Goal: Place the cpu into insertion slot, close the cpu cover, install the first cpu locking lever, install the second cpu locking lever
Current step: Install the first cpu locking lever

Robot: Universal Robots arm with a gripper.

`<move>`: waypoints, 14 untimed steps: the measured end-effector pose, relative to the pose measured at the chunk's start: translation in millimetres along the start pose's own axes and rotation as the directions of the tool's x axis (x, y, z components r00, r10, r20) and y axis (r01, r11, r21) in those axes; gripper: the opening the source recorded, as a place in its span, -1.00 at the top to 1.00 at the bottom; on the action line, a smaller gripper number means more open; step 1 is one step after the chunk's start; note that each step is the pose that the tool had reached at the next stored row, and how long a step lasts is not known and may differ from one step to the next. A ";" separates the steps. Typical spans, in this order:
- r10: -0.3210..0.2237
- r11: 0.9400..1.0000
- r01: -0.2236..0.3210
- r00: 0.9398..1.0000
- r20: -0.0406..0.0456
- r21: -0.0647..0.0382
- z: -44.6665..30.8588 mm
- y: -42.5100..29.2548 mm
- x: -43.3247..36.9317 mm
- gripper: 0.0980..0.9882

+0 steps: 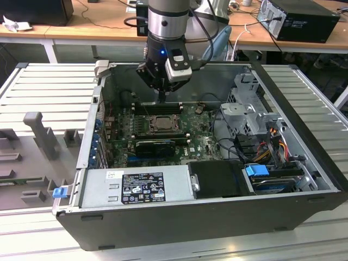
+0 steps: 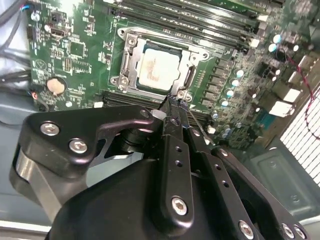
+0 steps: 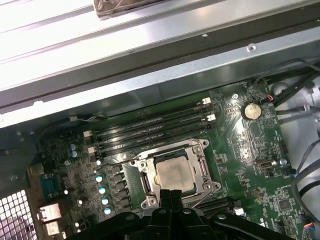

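**Fig.** Open PC case (image 1: pixel 304 163) on the bench (image 1: pixel 49 81); arm w/ claw (image 1: pixel 162 98) hangs inside, over the green board (image 1: pixel 206 144). Claw clenched: in both wrist views the fingers (image 2: pixel 175 150) meet at the tips w/ nothing visible btwn them. The cpu (image 2: pixel 156 70) sits flat in the insertion slot (image 1: pixel 145 125), mid-board, just near of the memory slots (image 3: pixel 150 131). The cpu cover (image 3: pixel 202 167) lies down around it, the pale chip face showing thru its window. Claw tips hover at one corner of the slot, beside a thin wire lever (image 2: pixel 200 126); whether they touch it, or whether it is latched, cannot be told. Risks (judged): the tips are narrow & the lever looks springy, so a push slightly off-line could slip off it & jab board parts nearby. A lever left unhooked could spring up & let the cover lift, loosening the cpu.
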State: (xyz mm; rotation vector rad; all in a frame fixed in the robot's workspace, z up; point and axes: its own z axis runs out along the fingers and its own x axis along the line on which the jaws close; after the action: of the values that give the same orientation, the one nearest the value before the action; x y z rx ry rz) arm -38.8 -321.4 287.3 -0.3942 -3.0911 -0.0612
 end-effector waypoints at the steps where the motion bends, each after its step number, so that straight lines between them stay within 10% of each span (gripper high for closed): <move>1: -0.014 1.000 0.014 1.000 0.000 0.000 0.0 0.0 0.0 0.98; 14: -0.145 0.989 0.145 0.989 -0.005 0.003 0.6 -2.8 10.7 0.98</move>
State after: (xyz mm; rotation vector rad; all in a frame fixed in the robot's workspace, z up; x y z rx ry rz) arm -49.9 -321.5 286.9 -0.1675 -3.1091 -0.0597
